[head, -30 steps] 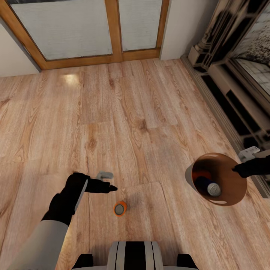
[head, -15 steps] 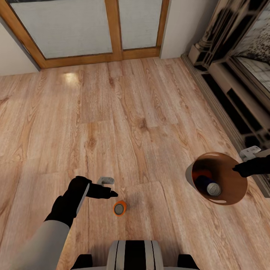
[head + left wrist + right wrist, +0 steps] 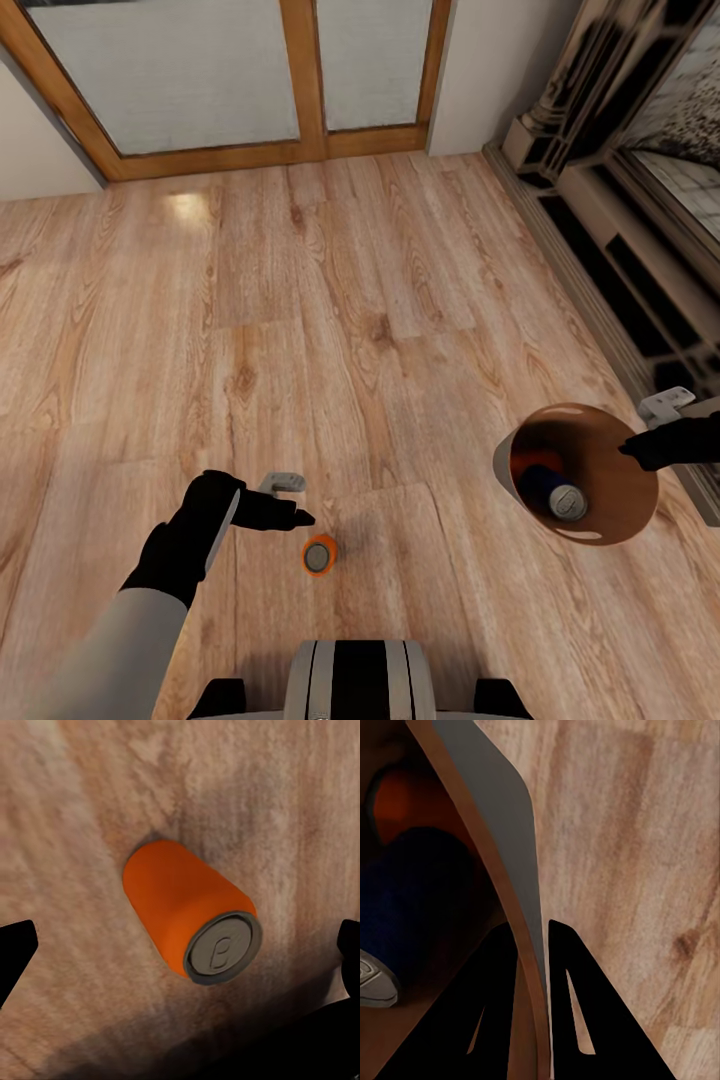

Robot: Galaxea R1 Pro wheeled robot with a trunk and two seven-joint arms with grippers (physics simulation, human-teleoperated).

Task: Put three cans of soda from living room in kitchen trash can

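Head view: the last orange can (image 3: 319,556) stands upright on the wood floor (image 3: 330,300), just below and beside the tips of the left gripper (image 3: 290,500), whose fingers are spread wide, so it looks poised to close on the can. In the left wrist view the can (image 3: 191,915) sits centred between the two parted fingertips. Off to the right, the right gripper (image 3: 531,967) is pinched on the rim of the trash can (image 3: 575,485), which already holds a blue can (image 3: 556,496) and an orange one, likely to keep the bin steady and close.
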